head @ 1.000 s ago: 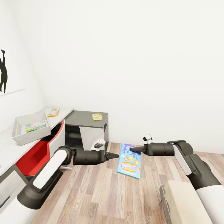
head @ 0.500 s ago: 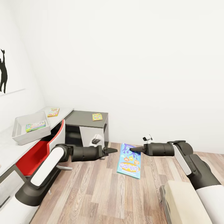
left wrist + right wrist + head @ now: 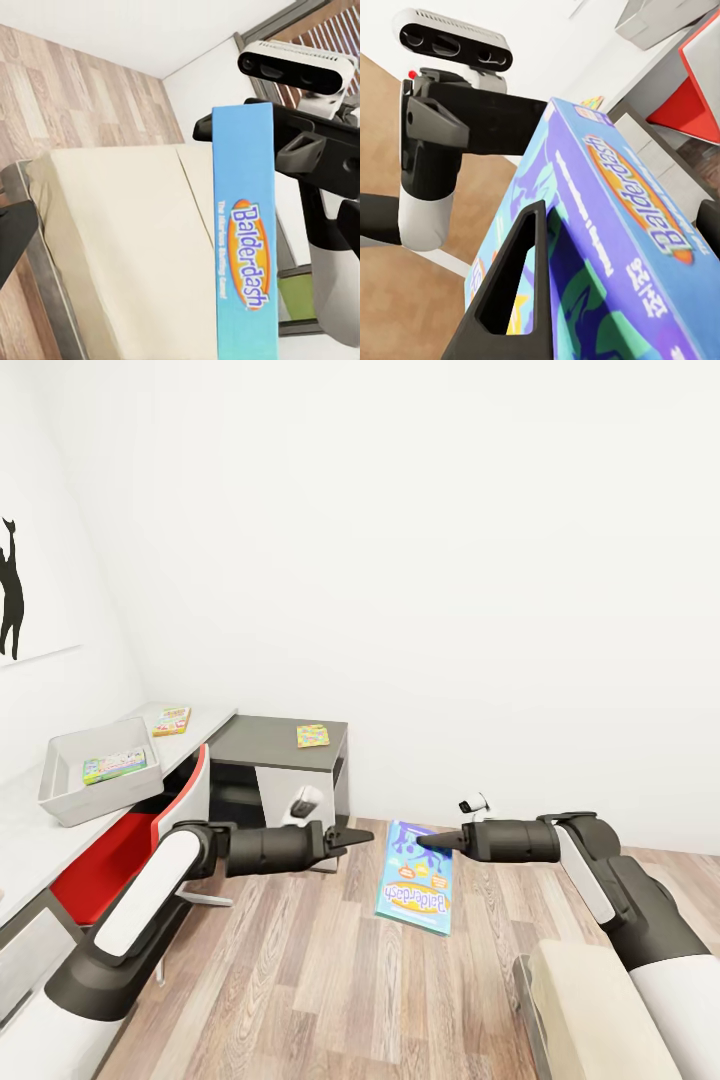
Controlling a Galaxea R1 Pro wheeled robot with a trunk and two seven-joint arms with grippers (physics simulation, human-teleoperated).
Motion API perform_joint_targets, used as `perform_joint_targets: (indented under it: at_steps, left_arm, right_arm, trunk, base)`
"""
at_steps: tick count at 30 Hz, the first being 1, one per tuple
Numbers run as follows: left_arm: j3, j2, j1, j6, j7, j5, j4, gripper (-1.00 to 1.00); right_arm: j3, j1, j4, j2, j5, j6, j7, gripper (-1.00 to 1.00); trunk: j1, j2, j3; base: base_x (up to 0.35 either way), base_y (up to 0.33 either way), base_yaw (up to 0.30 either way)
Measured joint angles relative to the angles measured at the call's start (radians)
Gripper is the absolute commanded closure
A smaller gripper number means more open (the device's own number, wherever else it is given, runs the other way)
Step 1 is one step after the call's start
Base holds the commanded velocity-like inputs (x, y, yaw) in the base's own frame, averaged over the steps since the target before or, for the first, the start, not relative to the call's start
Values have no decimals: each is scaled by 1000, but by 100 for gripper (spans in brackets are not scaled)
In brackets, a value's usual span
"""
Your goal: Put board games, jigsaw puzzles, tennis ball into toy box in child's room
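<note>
- A white-walled child's room with a wood-plank floor: the table (image 3: pixel 60 830) runs along the wall, with the toy box (image 3: pixel 70 800) on its pale top.
- One board game (image 3: pixel 115 765) already lies inside the toy box; another flat toy (image 3: pixel 172 720) sits just beyond it, and a jigsaw puzzle (image 3: pixel 313 736) rests farther along on the dark top.
- The right gripper (image 3: pixel 428 842) pinches a blue Balderdash game box (image 3: pixel 416 880) by its top edge, well apart from the toy box and hanging above the floor.
- The left gripper (image 3: pixel 355 838) hovers beside that box, jaws wide open, holding nothing.
- The bed (image 3: pixel 600 1010) corner sits beneath the right arm.
- Judged from this, most toys remain to be boxed.
</note>
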Motion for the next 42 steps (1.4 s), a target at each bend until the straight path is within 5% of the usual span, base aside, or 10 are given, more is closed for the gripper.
perform_joint_targets:
  at_steps: [21,30,42]
  left_arm:
    - [-6,-8,1,-3,-1,-2,5,-100]
    - [-35,-16,3,-4,-1,-61,11,-100]
    - [-62,-22,6,-6,-2,-84,15,-100]
  right_arm:
    - [0,-1,1,0,-1,0,-3,100]
    - [0,-1,1,0,-2,1,-7,100]
    - [-1,-1,2,-1,-1,0,-7,100]
  trunk:
    - [0,0,0]
    - [0,0,0]
    - [0,0,0]
  base:
    - [0,0,0]
    - [0,0,0]
    - [0,0,0]
